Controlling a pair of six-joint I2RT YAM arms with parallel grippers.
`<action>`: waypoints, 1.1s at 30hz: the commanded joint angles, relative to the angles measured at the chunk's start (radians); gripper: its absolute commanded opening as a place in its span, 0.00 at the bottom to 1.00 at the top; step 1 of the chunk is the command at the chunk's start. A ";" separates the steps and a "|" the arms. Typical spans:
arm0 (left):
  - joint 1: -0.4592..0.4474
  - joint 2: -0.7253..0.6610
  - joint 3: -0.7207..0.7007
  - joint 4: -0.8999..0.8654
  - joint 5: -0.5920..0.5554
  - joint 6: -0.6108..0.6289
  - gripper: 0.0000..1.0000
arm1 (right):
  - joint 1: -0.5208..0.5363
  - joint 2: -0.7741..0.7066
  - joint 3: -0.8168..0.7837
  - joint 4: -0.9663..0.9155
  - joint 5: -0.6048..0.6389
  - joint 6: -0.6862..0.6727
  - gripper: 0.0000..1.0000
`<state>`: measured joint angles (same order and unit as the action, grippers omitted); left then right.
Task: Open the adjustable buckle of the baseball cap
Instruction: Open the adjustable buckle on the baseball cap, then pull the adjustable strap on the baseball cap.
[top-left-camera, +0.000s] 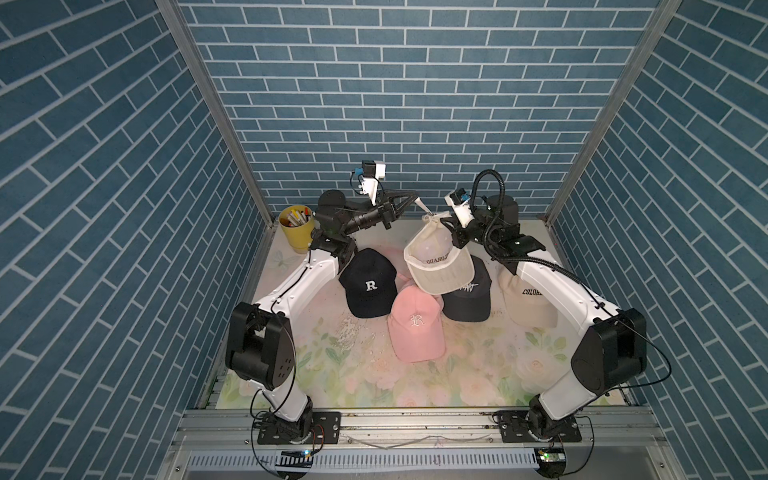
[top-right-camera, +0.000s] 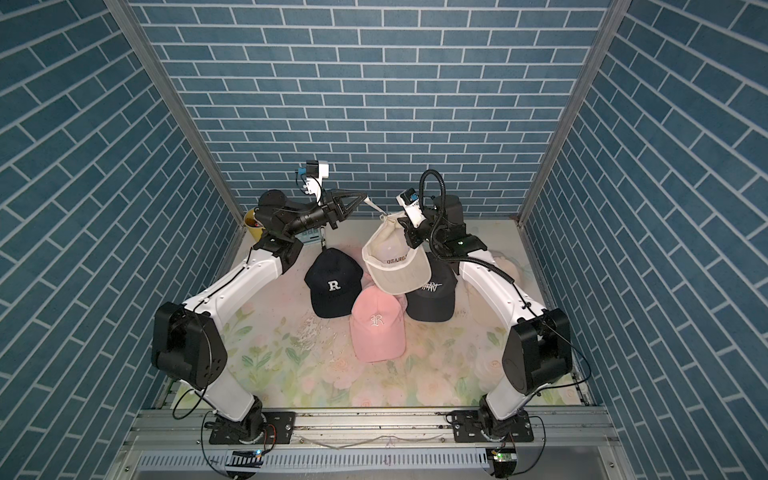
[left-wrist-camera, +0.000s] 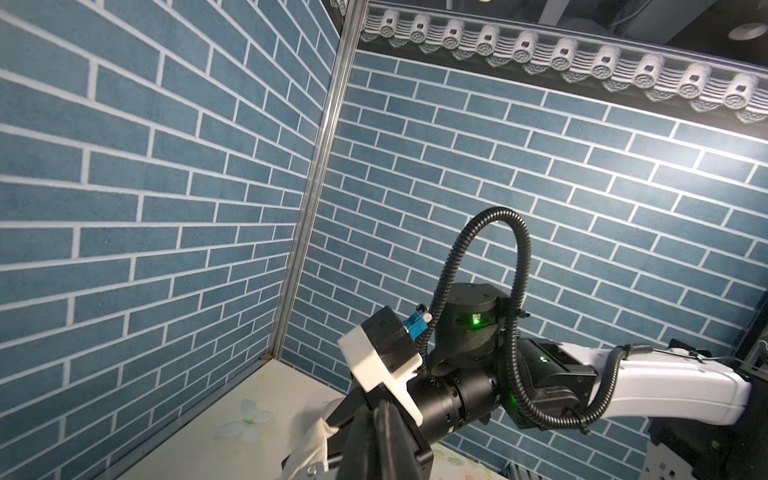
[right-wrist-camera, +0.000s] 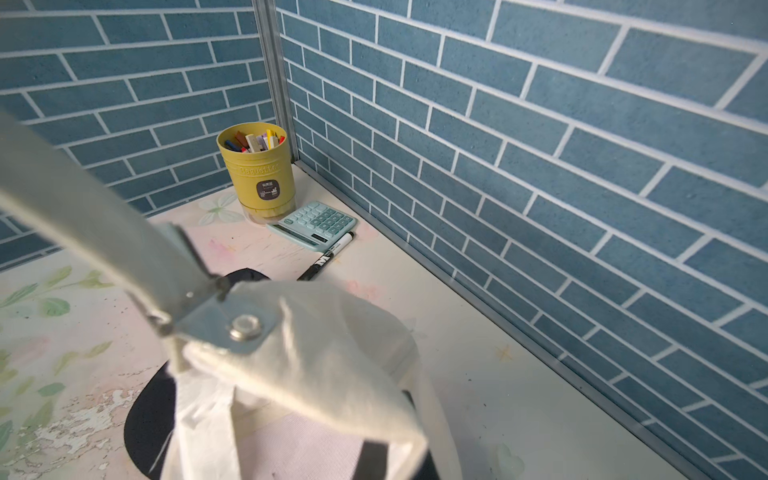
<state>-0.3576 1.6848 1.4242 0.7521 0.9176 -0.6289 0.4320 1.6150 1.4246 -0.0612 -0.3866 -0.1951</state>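
Left claw (top-left-camera: 414, 201) grips strap (top-left-camera: 420, 208); cap (top-left-camera: 436, 262) hangs seemingly brim-down.

even bright light, blurred wrist foreground

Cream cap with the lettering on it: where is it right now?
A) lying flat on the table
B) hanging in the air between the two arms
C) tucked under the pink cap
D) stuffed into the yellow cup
B: the cream cap hangs lifted, its back held in the shut right gripper, while the shut left gripper pinches the end of its strap.
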 joint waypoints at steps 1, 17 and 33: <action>0.002 0.026 0.029 0.141 0.034 -0.080 0.00 | -0.003 -0.013 -0.015 0.030 -0.026 -0.007 0.00; -0.013 -0.029 0.082 -0.423 -0.371 0.309 0.89 | 0.013 0.022 0.132 0.046 0.101 0.200 0.00; -0.175 -0.137 -0.150 -0.376 -0.703 0.613 0.88 | 0.019 0.074 0.305 -0.063 0.136 0.439 0.00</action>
<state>-0.5140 1.5269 1.2831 0.3531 0.2584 -0.1051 0.4438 1.6794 1.6897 -0.1040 -0.2539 0.1642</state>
